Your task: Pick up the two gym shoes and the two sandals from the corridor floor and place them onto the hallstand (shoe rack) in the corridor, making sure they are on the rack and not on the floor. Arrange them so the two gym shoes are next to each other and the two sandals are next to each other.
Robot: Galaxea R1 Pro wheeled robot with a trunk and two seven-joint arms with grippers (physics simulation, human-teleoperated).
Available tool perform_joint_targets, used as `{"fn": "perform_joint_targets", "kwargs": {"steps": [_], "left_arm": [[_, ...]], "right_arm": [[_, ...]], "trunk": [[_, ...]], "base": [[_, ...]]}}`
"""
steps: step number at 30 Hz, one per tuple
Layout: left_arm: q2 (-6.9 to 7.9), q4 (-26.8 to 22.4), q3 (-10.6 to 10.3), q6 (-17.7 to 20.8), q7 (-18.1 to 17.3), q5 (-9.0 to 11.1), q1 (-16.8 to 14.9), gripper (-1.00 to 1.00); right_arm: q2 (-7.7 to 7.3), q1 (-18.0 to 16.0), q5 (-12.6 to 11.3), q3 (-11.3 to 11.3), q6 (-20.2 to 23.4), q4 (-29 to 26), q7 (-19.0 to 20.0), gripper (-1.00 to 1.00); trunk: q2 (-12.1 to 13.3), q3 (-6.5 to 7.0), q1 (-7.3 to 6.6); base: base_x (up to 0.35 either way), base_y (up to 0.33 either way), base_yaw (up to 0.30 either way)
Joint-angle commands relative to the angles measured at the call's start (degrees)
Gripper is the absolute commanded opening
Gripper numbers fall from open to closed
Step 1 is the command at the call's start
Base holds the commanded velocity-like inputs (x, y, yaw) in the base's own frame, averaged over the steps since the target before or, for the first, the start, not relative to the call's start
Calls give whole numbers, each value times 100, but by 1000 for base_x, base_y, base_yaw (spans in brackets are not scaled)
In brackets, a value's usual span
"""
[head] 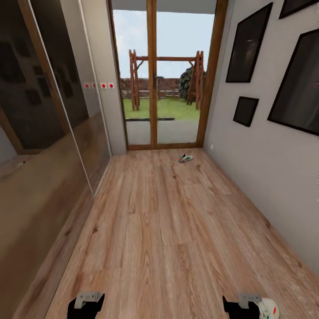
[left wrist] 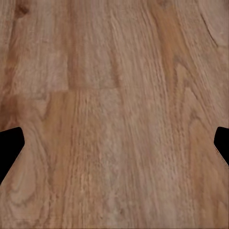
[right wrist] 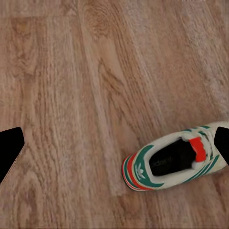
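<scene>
I am looking down a long corridor whose floor [head: 168, 230] of light brown wood planks runs to a tall glazed door [head: 161, 75] in a brown wooden frame; through the glass I see grass and a wooden swing frame [head: 166, 77]. On my left stands a glossy brown sliding wardrobe front [head: 40, 133], and on the pale grey wall to my right hang dark framed pictures [head: 248, 44].

My left gripper [head: 86, 305] sits at the bottom edge of the head view; in the left wrist view its two black fingertips [left wrist: 9, 148] stand wide apart at the picture's edges over bare planks, with nothing between them.

My right gripper [head: 248, 306] is low at the other side, with a white-and-green gym shoe [head: 268, 309] against its outer side. In the right wrist view that shoe [right wrist: 174, 160] shows heel and opening, with a small white logo on the green heel patch and faint writing on the dark insole that I cannot read. Its toe end meets one fingertip [right wrist: 222, 143], but whether the jaws are clamped on it I cannot tell.

The second gym shoe [head: 185, 158] lies far off on the floor, near the door, small and alone
</scene>
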Motion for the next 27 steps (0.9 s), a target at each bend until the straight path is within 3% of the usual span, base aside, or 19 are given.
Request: {"fn": "perform_joint_targets", "kwargs": {"steps": [1, 27], "left_arm": [[-1, 3, 41, -6, -58, 19, -2, 100], [-1, -1, 37, -6, -58, 19, -2, 100]], "right_arm": [[0, -5, -50, 36, -20, 6, -9, 100], [0, -9, -50, 36, -20, 6, -9, 100]], "trunk": [[-2, -5, 2], [-2, -5, 2]], "base": [[320, 167, -252], [320, 145, -242]]}}
